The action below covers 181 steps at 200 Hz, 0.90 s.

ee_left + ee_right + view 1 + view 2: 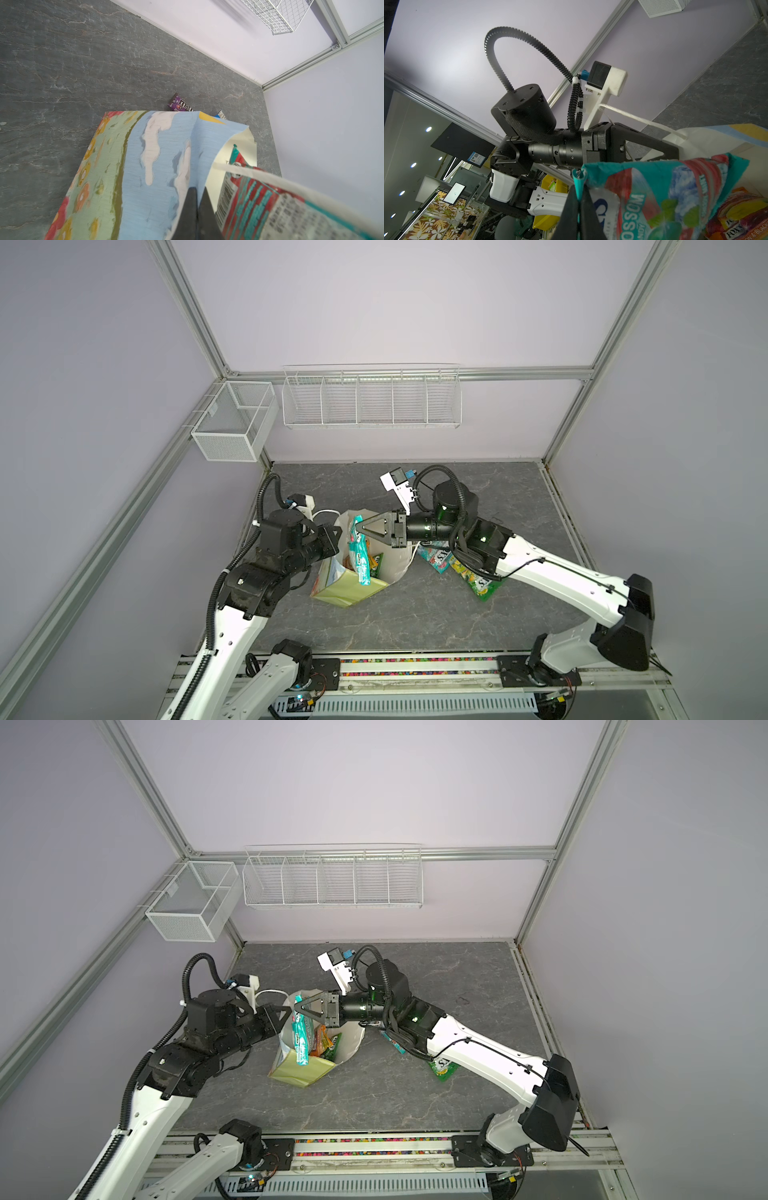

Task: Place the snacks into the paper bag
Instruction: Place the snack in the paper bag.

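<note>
We hold a teal packet, partly inside the paper bag, in the closed right gripper; the closed left gripper pinches the bag's rim.

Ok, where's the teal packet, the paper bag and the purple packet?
teal packet (pixel 360 556), in a top view, printed middle.
paper bag (pixel 349 594), in a top view, yellow-green side panel.
purple packet (pixel 182 105), in the left wrist view, printed front.

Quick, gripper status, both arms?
Left gripper: closed, pinching the paper bag rim.
Right gripper: closed on the teal snack packet over the bag.
</note>
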Each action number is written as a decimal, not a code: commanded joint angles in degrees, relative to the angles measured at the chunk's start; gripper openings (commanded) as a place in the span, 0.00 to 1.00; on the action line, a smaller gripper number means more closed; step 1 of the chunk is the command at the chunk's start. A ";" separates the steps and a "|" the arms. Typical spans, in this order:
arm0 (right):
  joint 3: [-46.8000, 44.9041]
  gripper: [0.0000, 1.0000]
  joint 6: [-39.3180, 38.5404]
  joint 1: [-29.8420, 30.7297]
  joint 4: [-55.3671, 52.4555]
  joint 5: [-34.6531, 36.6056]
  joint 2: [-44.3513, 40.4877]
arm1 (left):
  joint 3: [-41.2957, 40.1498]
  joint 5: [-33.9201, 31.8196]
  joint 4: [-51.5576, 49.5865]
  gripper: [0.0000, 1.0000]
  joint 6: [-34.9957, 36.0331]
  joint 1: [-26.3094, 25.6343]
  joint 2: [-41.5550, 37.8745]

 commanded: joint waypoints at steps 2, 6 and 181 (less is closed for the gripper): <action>1.45 0.09 0.78 0.38 4.04 0.01 0.44 | -0.17 0.33 1.56 0.00 0.07 -0.19 -1.06; 1.50 0.10 0.73 0.46 3.99 -0.01 0.35 | -0.17 0.28 1.53 0.00 0.03 -0.22 -1.04; 0.76 0.66 -8.92 0.20 -12.32 8.08 -6.99 | -0.32 -0.09 1.56 0.00 0.09 -0.19 -1.20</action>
